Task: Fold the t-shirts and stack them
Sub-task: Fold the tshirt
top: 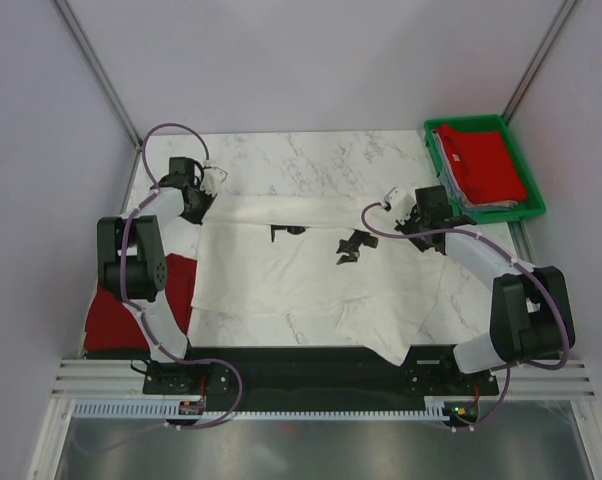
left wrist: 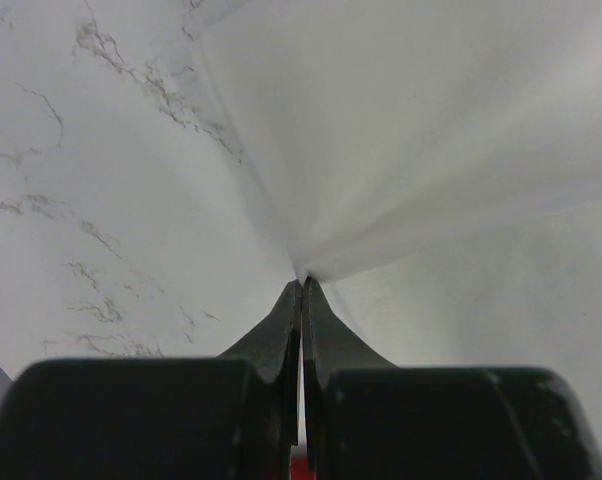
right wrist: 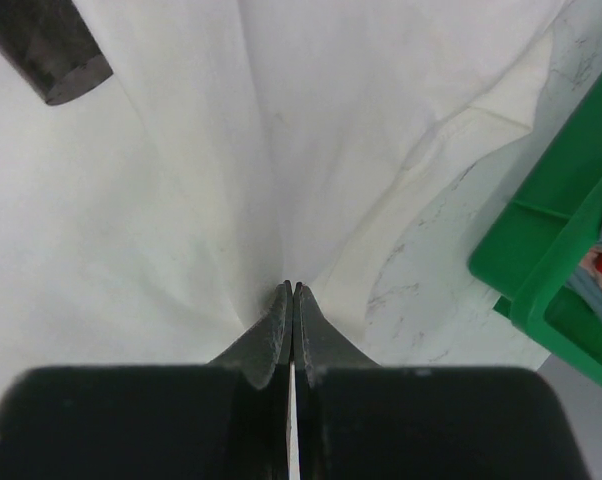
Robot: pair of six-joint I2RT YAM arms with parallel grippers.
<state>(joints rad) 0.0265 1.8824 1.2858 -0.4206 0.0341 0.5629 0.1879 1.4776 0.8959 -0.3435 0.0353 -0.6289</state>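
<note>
**White cloth pinched at two edges**

Both pincers are clenched on the white t-shirt. The left gripper holds its far-left corner. The right gripper holds its right edge, near the green tray. Bare marble table lies beyond. At the near left, the left arm half hides a red t-shirt.

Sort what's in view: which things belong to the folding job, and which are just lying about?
Job in hand:
- white t-shirt, pinched by left pincer and right pincer
- loose red t-shirt at the table's left edge
- folded red t-shirt in the tray

Lying about:
- green tray
- marble table
</note>
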